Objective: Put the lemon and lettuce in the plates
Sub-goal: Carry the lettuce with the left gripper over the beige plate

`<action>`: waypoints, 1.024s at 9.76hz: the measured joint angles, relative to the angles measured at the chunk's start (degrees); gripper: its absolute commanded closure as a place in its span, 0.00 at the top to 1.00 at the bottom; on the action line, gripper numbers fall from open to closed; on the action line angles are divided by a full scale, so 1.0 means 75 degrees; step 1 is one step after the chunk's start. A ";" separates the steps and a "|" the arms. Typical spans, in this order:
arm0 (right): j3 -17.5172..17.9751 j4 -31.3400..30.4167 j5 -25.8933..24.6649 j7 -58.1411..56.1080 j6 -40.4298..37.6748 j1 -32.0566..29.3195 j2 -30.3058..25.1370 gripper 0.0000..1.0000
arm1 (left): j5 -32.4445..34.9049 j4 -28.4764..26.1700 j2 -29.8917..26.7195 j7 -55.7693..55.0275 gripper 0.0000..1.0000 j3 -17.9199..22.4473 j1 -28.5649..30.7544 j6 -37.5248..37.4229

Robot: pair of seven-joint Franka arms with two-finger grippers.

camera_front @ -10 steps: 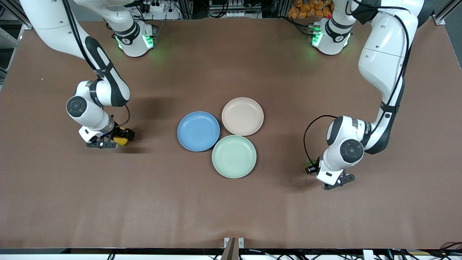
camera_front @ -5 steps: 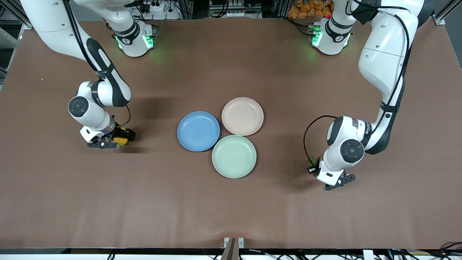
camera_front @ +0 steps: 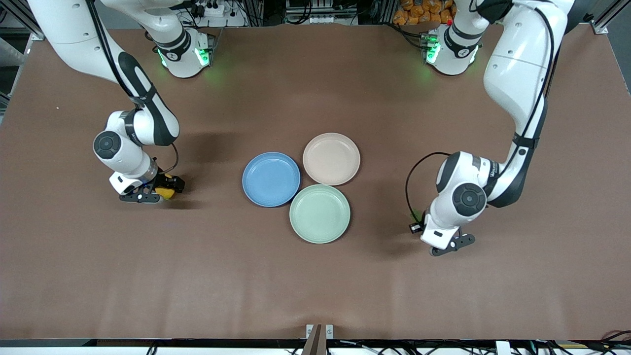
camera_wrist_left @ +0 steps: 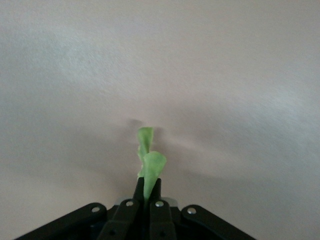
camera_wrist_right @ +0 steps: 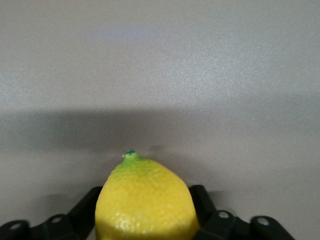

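Between the right gripper's (camera_wrist_right: 145, 225) fingers (camera_wrist_right: 202, 205), against its sides: lemon (camera_wrist_right: 146, 200), low at the table toward the right arm's end. Pinched in the shut left gripper (camera_wrist_left: 145, 192): lettuce (camera_wrist_left: 148, 165). Between both, bare: blue plate (camera_front: 271, 178), beige-pink plate (camera_front: 331, 159).

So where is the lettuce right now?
The lettuce is pinched in the shut left gripper, low over the table at the left arm's end, beside the mint-green plate; the left wrist view shows it best.
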 measured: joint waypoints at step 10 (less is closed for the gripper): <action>0.0085 0.0327 0.0000 0.0001 -0.0884 0.0064 -0.0021 0.27 | 0.0000 -0.2873 -0.2101 -0.1752 0.00 -0.1364 -0.0022 0.0688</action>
